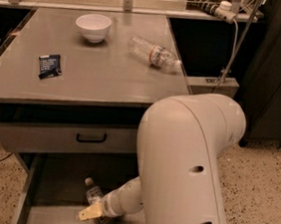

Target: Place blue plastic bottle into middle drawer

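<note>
The blue plastic bottle (92, 193) with a white cap stands slightly tilted inside the open middle drawer (55, 187), a deep grey metal drawer pulled out below the table top. My gripper (94, 210) reaches down into the drawer and is open at the bottle's lower part, which it hides. A yellowish fingertip (90, 213) shows at the bottle's base. My large white arm (185, 164) fills the lower right of the view.
A drawer front with a black handle (91, 138) sits just above the open drawer. On the table top (108, 80) lie a clear crinkled bottle (154, 54), a white bowl (93, 27) and a dark packet (50, 66). A dark cabinet (275, 73) stands at the right.
</note>
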